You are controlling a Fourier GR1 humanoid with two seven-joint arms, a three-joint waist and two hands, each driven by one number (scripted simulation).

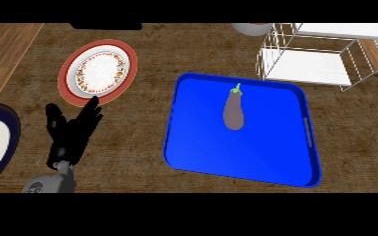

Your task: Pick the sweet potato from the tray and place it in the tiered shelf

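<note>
On the blue tray [193, 145] lay a purple eggplant-like vegetable [235, 111] — the sweet potato. Left hand [72, 130] rested open at near left; right hand was unseen. Best approach — grasp across its middle, then lift to the far-right tiered shelf [310, 60].

The tray [192, 130], to the right of the left hand [71, 132], looks like shiny blue plastic, smooth, with pale light on its floor. The vegetable [235, 111] on it has a dull purple-grey skin, smooth, and a small green stem. The shelf [310, 55], far off to the hand's upper right, is made of thin white wire, like painted metal, with flat white boards. The plate [98, 71], just above the hand, looks smooth like glazed china, white with a red rim and speckled dots. The counter [162, 55] looks like rough brown wood with a grainy, matt top. The hand is black and matt; its forearm is grey.
</note>
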